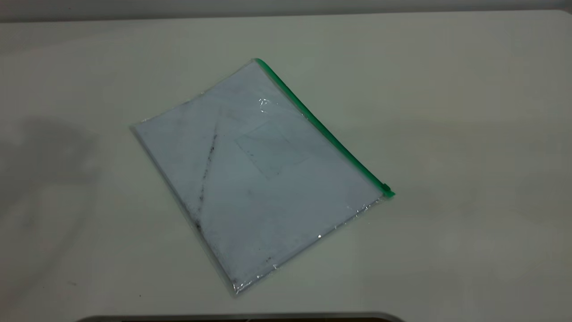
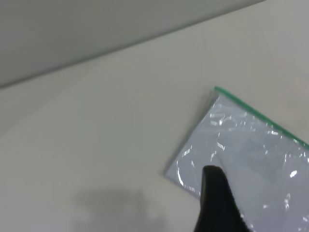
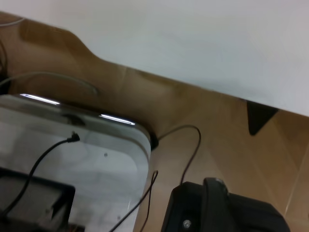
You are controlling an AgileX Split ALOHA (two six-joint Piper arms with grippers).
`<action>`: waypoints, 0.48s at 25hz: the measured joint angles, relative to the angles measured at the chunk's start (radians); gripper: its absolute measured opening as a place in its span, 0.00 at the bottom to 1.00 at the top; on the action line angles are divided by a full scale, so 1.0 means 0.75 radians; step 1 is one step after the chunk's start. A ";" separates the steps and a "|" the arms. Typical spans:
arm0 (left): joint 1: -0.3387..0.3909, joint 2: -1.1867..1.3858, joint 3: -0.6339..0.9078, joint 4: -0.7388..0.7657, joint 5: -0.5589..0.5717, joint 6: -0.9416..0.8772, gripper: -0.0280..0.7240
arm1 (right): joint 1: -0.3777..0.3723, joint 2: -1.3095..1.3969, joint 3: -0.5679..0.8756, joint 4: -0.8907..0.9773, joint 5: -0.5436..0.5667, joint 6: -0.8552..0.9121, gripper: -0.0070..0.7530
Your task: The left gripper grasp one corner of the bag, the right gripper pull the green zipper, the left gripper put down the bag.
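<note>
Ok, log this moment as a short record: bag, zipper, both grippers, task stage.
bag: flat on the table, turned at an angle, untouched
zipper: green strip along the bag's far-right edge; slider tab at the near end
left gripper: out of the exterior view; one dark finger shows in its wrist view, over a bag corner; fingers' state unclear
right gripper: off the table; its wrist view shows floor and cables
stage: corner grasp not yet made

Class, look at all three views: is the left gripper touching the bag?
No. In the left wrist view a dark gripper finger overlaps the bag, but it is well above it, not touching. The exterior view shows no gripper at the bag.
</note>
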 joint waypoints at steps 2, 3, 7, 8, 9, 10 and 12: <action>0.000 -0.120 0.156 0.006 0.000 -0.028 0.72 | 0.000 -0.081 0.013 -0.021 -0.056 0.002 0.65; 0.000 -0.181 0.236 0.006 0.000 -0.040 0.72 | 0.000 -0.121 0.022 -0.036 -0.106 0.003 0.65; 0.000 -0.421 0.672 0.014 0.000 -0.061 0.72 | 0.000 -0.201 0.052 -0.080 -0.174 0.003 0.65; 0.000 -0.487 0.790 0.021 0.000 -0.061 0.72 | 0.000 -0.203 0.063 -0.082 -0.173 0.001 0.65; 0.000 -0.552 0.908 0.034 0.000 -0.061 0.72 | 0.000 -0.203 0.069 -0.083 -0.173 -0.002 0.65; 0.000 -0.615 1.004 0.052 0.000 -0.061 0.72 | 0.000 -0.203 0.069 -0.085 -0.173 -0.004 0.65; 0.000 -0.729 1.218 0.108 0.000 -0.063 0.72 | 0.000 -0.203 0.069 -0.085 -0.173 -0.004 0.65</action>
